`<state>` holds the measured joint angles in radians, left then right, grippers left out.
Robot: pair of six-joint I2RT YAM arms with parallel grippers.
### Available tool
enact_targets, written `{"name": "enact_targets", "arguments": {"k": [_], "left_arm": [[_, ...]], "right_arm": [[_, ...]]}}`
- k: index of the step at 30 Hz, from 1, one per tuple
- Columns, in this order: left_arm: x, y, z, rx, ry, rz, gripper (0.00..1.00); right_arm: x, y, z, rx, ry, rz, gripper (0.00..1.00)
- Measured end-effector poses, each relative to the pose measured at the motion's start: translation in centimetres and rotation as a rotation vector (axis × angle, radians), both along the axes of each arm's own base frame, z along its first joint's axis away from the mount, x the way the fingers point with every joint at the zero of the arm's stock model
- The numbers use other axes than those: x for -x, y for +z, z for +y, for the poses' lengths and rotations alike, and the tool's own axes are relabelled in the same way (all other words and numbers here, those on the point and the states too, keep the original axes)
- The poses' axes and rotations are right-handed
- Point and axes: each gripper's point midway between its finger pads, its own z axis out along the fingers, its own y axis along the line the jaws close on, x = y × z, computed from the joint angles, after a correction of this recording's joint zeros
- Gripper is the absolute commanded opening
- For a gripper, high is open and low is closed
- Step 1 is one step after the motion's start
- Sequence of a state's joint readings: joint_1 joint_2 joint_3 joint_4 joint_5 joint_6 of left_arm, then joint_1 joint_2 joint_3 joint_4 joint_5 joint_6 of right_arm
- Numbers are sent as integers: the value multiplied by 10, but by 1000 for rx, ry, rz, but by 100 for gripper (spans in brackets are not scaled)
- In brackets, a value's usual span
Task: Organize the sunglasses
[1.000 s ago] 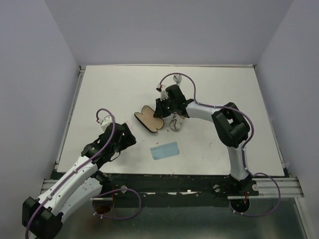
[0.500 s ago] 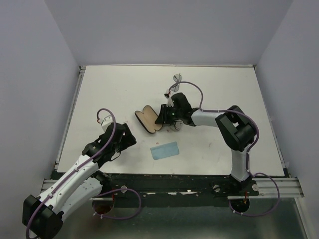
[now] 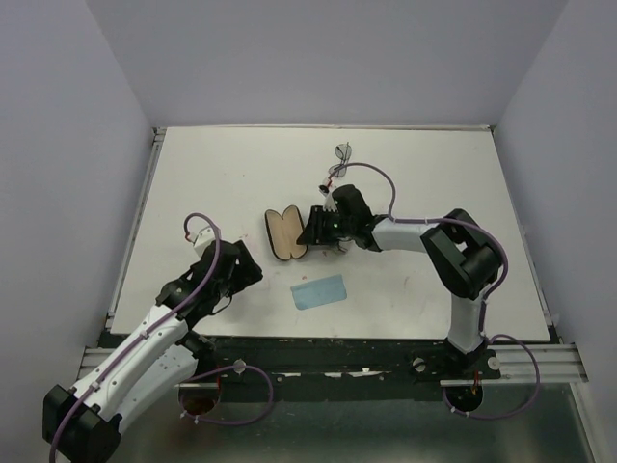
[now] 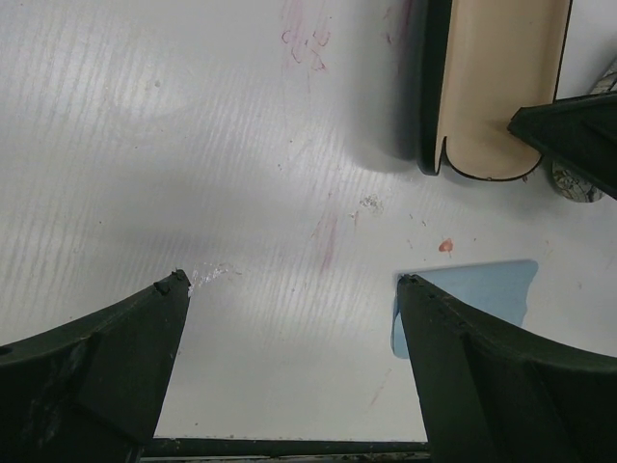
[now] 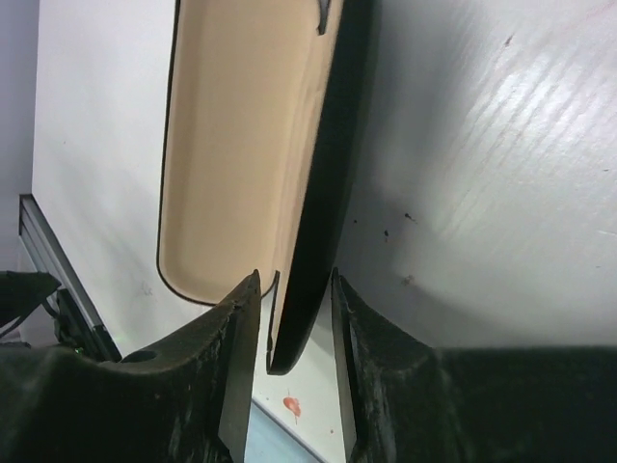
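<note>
Pincer status: right pincer [image 5: 295,275] is nearly closed, its fingers astride one side wall of the black oblong hard case with tan lining [image 5: 241,145]. One finger sits on the black shell; a sliver of gap shows at the other. Case lies open on the white worktop [image 3: 222,174], mid-table in the top view; its far end is cut off in the right wrist view.

Left pincer [image 4: 289,280] is spread wide with nothing between the fingers, over bare worktop near the light-blue flat cloth [image 4: 472,294].

Thin dark-framed sunglasses with grey lenses [image 3: 342,152] sit near the far edge, well apart from the case, too small for detail.

Small mottled grey scrap [image 4: 576,183] at the edge of the left wrist view is half hidden by a dark finger; cannot tell what it is.
</note>
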<state>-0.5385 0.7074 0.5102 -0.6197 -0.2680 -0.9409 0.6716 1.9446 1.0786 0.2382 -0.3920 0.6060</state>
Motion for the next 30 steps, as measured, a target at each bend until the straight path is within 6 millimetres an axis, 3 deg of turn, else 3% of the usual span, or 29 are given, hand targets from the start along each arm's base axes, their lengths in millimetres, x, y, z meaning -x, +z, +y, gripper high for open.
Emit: {"name": "enact_targets", "arguments": {"k": [7, 16, 24, 30], "left_arm": [[2, -1, 0, 12, 0, 1, 99], [3, -1, -1, 18, -1, 3, 99], [4, 1, -1, 23, -1, -2, 99], [4, 2, -1, 29, 0, -9, 99]], "right_arm": [[26, 0, 16, -8, 45, 29, 53], [46, 7, 31, -16, 82, 28, 54], [26, 8, 26, 53, -42, 36, 55], [8, 3, 19, 122, -139, 26, 48]]}}
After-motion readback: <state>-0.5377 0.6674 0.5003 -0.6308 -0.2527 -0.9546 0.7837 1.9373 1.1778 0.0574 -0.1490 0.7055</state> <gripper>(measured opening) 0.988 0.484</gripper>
